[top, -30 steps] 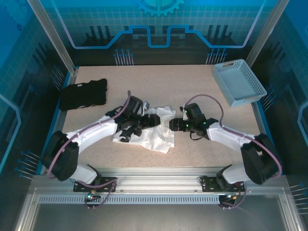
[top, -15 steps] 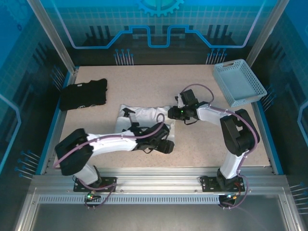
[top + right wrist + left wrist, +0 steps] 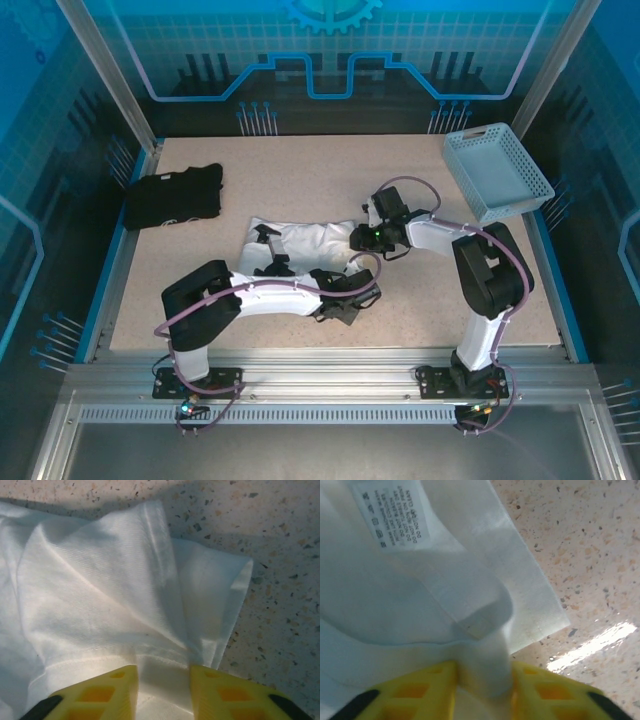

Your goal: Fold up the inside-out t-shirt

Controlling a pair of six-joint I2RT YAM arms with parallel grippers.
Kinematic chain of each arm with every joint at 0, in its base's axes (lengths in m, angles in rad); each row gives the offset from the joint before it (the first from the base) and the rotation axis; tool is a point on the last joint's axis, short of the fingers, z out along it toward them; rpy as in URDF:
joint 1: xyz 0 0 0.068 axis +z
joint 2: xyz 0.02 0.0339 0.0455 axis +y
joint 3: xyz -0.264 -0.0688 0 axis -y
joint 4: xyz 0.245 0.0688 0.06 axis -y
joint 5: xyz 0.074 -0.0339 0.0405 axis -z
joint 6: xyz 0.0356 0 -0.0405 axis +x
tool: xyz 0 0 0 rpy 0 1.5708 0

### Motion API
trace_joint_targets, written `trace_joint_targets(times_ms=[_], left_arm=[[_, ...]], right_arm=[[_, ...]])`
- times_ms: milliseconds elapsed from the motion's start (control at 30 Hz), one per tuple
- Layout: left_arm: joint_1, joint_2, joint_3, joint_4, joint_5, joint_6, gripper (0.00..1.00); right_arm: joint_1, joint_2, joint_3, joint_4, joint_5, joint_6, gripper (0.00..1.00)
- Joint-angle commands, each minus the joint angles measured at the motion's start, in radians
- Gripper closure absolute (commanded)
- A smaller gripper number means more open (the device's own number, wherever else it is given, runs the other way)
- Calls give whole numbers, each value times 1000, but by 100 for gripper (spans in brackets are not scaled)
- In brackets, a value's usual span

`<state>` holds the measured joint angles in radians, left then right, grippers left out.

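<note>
"Where's the inside-out t-shirt (image 3: 300, 240) from where you stand?"

"Middle of the table (image 3: 330, 165), a bit toward the near side. It's lying as a rumpled white band, running left to right. The black garment (image 3: 172, 195) sits well apart from it at the far left, and the basket (image 3: 495, 170) is off at the far right corner."

"And the arms?"

"Both are down on the shirt. The right gripper (image 3: 358, 238) is at the shirt's right end. The left arm reaches across the near side of the cloth, with the left gripper (image 3: 352, 298) at the near right part of it."

"Have they got hold of anything?"

"Not yet, both are still closing. On the left wrist view the left gripper (image 3: 482, 680) has its yellow fingers (image 3: 420, 692) drawing in on a bunched fold of the white cloth (image 3: 430, 590), with the fabric still loose between them. A hemmed edge loops up right above the fingers, and a printed care label (image 3: 390, 512) shows further up the cloth."

"The right one the same?"

"Much the same. The right gripper (image 3: 162, 680) is closing on a gathered pleat of the shirt (image 3: 100, 580) beside a hemmed edge, jaws not yet tight on the fabric. The cloth fans out from the jaws over the speckled tabletop, its corner lying flat."
</note>
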<state>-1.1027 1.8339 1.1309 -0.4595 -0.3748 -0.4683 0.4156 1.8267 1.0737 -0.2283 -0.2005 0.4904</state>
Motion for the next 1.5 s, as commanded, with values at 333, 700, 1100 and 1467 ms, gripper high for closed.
trace_joint_targets(times_ms=[333,700,1100,1467], left_arm=[[-3,-71,25,-19,-50,29,100],[6,-121,63,30,-66,45,100],[11,-113,32,68,-50,49,100],[17,-119,25,67,-42,39,100]], right_arm=[[-11,-27,77,-76,-17,-44,96],[-15,-21,168,-183,17,-97,95],[-69,45,178,-262,-60,-127,58],[-63,102,176,-240,-132,-120,73]])
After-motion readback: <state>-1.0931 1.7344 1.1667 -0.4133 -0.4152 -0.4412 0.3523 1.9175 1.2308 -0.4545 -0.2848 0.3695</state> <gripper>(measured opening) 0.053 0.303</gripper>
